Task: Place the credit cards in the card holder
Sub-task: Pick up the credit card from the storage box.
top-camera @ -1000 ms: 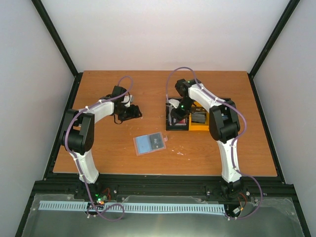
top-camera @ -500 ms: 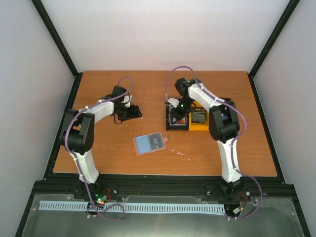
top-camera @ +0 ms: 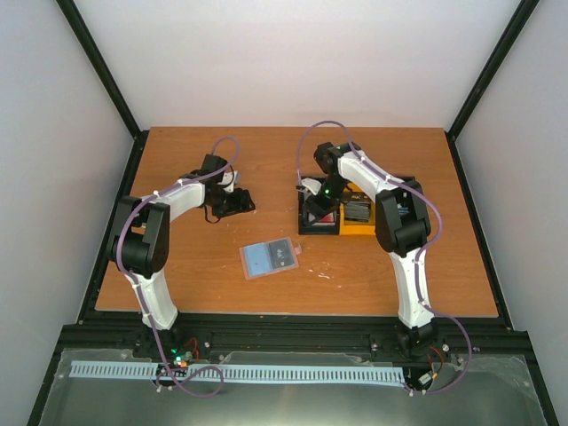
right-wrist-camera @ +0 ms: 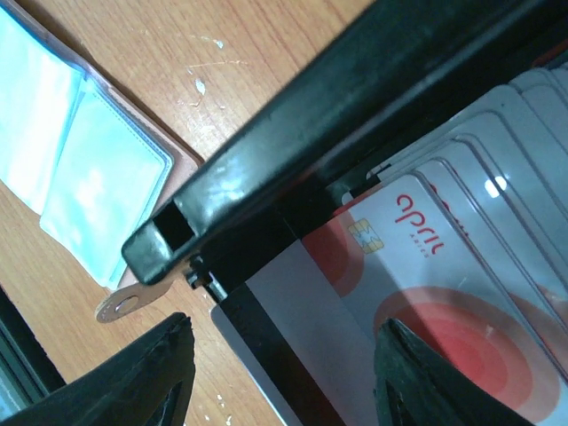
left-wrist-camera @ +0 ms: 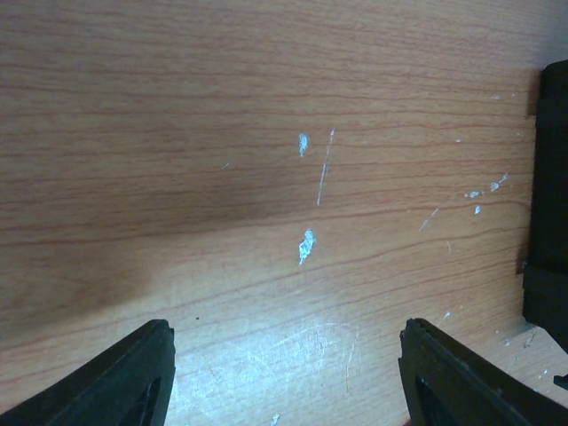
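Note:
The card holder (top-camera: 269, 257) lies open on the table with its pale blue inside up; it also shows in the right wrist view (right-wrist-camera: 89, 160), next to the bin's corner. White-and-red credit cards (right-wrist-camera: 444, 293) stand stacked in the black bin (top-camera: 306, 228). One card, back up with a black stripe (right-wrist-camera: 293, 355), sticks out over the bin's wall between my right gripper's jaws. My right gripper (right-wrist-camera: 284, 324) (top-camera: 317, 206) is open around it; I cannot tell if it touches the card. My left gripper (left-wrist-camera: 288, 373) (top-camera: 234, 202) is open and empty over bare wood.
A yellow bin (top-camera: 359, 227) holding dark grey cards (top-camera: 357, 211) stands right of the black bin. The black bin's rim (right-wrist-camera: 355, 98) crosses the right wrist view. A dark object (left-wrist-camera: 550, 204) is at the right edge of the left wrist view. Black frame rails border the table.
My right gripper has shifted very slightly to the left over the black bin. The left arm and the card holder have not moved.

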